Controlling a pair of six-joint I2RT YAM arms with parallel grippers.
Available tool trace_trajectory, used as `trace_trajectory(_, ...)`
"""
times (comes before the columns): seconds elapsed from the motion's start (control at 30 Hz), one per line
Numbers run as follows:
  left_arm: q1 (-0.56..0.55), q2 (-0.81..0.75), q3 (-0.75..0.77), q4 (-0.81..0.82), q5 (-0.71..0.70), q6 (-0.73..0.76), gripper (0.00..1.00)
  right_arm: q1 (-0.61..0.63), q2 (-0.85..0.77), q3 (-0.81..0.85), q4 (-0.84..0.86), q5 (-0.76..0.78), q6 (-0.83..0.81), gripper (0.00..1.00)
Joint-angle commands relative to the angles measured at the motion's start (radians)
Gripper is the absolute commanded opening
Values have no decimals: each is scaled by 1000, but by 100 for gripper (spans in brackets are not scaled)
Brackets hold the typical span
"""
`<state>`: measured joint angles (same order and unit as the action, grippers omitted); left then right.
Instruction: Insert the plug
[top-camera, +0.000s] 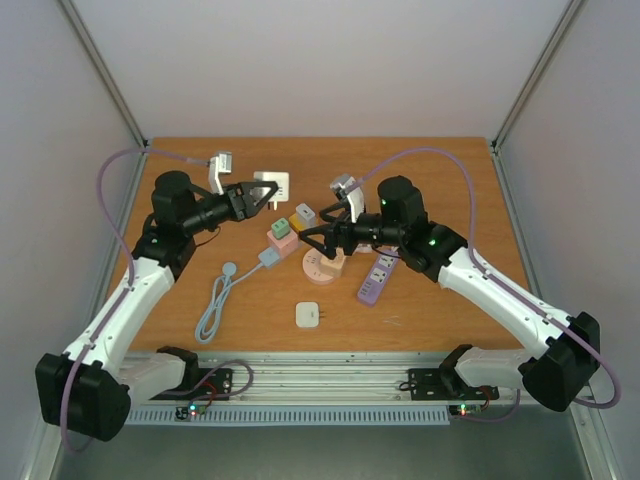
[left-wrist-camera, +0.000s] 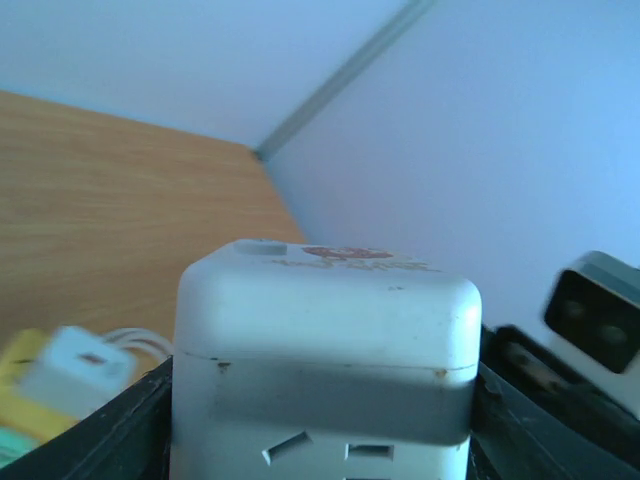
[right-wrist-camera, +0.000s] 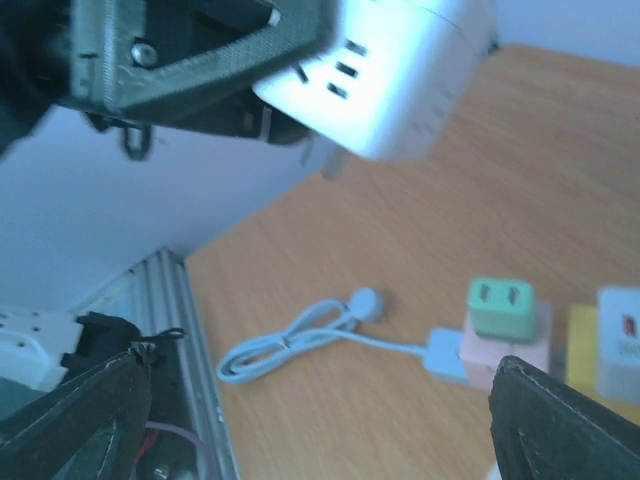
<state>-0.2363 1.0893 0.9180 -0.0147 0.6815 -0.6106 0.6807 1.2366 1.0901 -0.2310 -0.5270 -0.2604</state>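
Plug: the white socket cube (top-camera: 278, 182) sits between the fingers of the left end effector (top-camera: 264, 194), lifted off the table with its prongs bare underneath.
Neighbour: the right end effector (top-camera: 316, 246) is near the cube, on its right and closer to the arm bases.
Table: the wooden table (top-camera: 450, 200) carries a purple power strip (top-camera: 375, 280), a small white adapter (top-camera: 308, 314) and a looped light-blue cable (top-camera: 222, 298).
Room: pale walls, metal frame posts in the corners.
Left end effector: partly closed, pressing on both sides of the cube.
Right end effector: spread wide and holding nothing, over a pink round base (top-camera: 326, 266).

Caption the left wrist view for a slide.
Left end effector grips a white adapter over the table.
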Motion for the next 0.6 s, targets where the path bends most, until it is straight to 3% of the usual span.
trace_trajectory(0.0,-40,36,23,300,250,-327,50,11,-33,14,200,-140,-125,91)
trace_trajectory(0.2,-98,48,10,557,378,-610,51,11,-58,-15,401,-100,-271,90)
trace_trajectory(0.43,-111,10,14,568,445,-632,52,10,-57,45,304,-153,-436,87)
trace_trajectory(0.57,-116,-1,20,571,470,-639,52,10,-38,123,156,-218,-555,77)
